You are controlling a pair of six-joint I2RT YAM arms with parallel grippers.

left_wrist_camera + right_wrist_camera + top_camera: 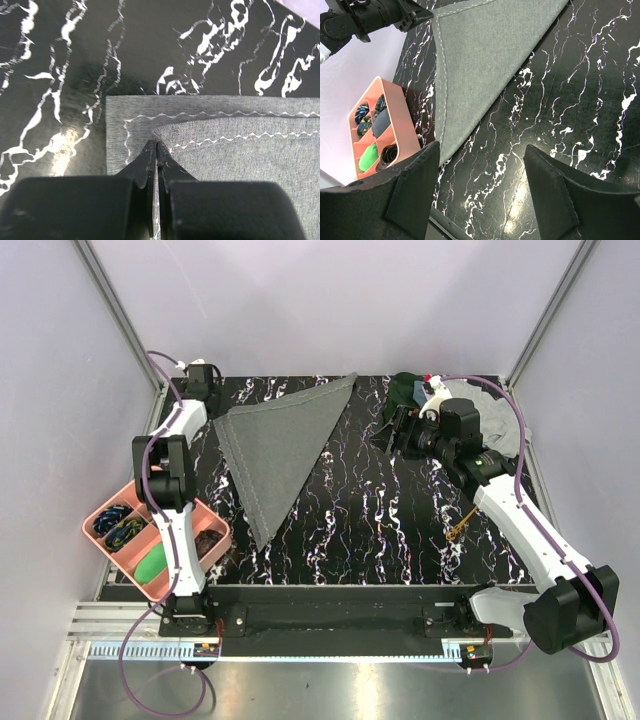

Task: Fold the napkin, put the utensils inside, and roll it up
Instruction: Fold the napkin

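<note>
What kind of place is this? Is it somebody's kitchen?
Probably a robot test booth in a lab, not a kitchen. The left arm and right arm are bolted to a black marbled table, and plain walls with metal posts box it in.

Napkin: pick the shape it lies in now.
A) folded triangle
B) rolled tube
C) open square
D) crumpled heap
A: the napkin lies flat as a three-cornered shape on the table, and the left wrist view shows two stitched layers stacked at one corner.
</note>
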